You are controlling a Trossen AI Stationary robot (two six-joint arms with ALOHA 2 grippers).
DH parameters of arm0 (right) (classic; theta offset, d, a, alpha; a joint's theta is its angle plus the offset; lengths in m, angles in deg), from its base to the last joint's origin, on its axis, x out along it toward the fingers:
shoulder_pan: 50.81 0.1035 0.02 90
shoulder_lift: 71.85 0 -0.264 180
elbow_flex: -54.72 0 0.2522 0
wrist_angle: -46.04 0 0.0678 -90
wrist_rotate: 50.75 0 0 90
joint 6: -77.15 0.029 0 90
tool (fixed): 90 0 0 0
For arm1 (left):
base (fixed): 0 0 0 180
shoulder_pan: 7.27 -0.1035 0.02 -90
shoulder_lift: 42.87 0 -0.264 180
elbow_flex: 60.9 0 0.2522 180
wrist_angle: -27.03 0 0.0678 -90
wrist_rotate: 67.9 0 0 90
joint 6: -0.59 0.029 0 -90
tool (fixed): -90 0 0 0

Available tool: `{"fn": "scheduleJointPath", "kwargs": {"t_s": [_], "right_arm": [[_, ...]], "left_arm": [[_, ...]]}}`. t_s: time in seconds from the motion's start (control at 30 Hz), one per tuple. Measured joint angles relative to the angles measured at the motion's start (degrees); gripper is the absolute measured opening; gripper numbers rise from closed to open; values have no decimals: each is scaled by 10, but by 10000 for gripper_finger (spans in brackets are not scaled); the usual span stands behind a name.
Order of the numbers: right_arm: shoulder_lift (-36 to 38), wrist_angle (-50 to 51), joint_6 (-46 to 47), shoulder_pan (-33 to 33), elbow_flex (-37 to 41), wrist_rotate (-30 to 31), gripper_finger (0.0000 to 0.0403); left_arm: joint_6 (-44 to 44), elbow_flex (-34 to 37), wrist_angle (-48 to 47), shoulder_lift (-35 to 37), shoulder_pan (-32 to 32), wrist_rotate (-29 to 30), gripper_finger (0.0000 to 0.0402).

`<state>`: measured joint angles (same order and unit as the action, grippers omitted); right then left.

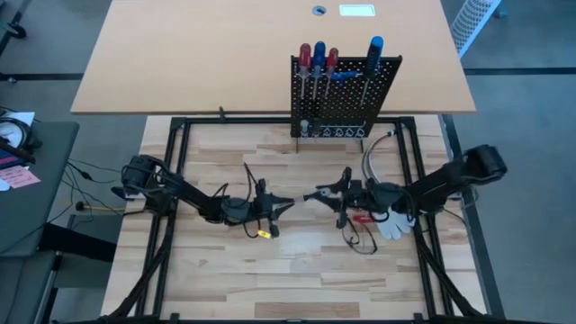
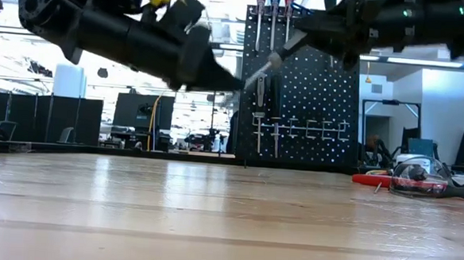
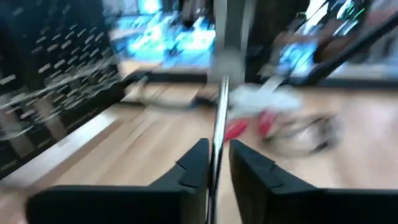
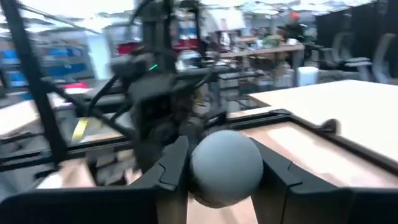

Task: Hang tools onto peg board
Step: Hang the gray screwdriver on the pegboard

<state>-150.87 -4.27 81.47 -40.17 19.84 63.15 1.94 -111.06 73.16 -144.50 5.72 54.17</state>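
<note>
Screwdriver shaft [image 3: 219, 118] runs left to right between my two grippers above mid-desk [image 1: 270, 270]. My left gripper [image 1: 286, 204] pinches the thin steel end; my right gripper [image 1: 317, 197] closes round the grey handle [image 4: 225, 165]. The peg board [image 1: 346, 94] stands on the far side, nearer my right arm. No writing is readable.

The whole table [image 1: 270, 261] was seen from straight overhead in the high view, with the peg board [image 1: 345, 94] at 12 o'clock. From table-top height, the same peg board [image 2: 298, 86] was faced level across the wood in the low view. Close wrist views were taken past each arm's own fingers, each aimed toward the other arm.
</note>
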Motion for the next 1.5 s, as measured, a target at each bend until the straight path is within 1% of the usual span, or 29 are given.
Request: {"fn": "scheduleJointPath", "kwargs": {"t_s": [0.03, 0.1, 0.13, 0.2, 0.23, 0.3, 0.33, 0.4, 0.6, 0.8, 0.97, 1.2, 1.37, 1.5], "right_arm": [[31, 55, 0, -6, -10, 13, 117], [90, 211, -4, -22, -47, 48, 117], [116, 294, -5, -33, -75, 66, 117], [154, 455, -2, -53, -142, 104, 117], [161, 530, -1, -65, -179, 120, 117], [159, 650, -5, -89, -246, 144, 117], [152, 693, -14, -102, -275, 153, 117], [130, 747, -35, -128, -324, 168, 117], [51, 831, -76, -195, -420, 170, 117], [12, 884, -80, -216, -476, 172, 117], [12, 900, -89, -214, -496, 175, 117], [21, 938, -60, -214, -505, 170, 117], [3, 957, -42, -227, -505, 164, 117], [-23, 950, -44, -247, -505, 134, 117]], "left_arm": [[1, 0, -24, 4, -1, 15, 75], [1, 0, -92, 20, -1, 48, 97], [-1, 0, -123, 26, 0, 58, 106], [-9, 0, -171, 37, 0, 58, 121], [-13, 0, -184, 43, 0, 58, 126], [-18, 0, -192, 46, 0, 61, 131], [-19, 0, -194, 45, 0, 61, 132], [-22, 0, -197, 44, 0, 61, 132], [-31, 0, -204, 42, 0, 58, 131], [-40, 0, -210, 42, 0, 58, 131], [-44, 0, -220, 42, 0, 58, 131], [-47, 0, -220, 42, 1, 58, 131], [-52, 0, -219, 42, 1, 58, 131], [-53, 0, -218, 42, 0, 58, 131]]}}
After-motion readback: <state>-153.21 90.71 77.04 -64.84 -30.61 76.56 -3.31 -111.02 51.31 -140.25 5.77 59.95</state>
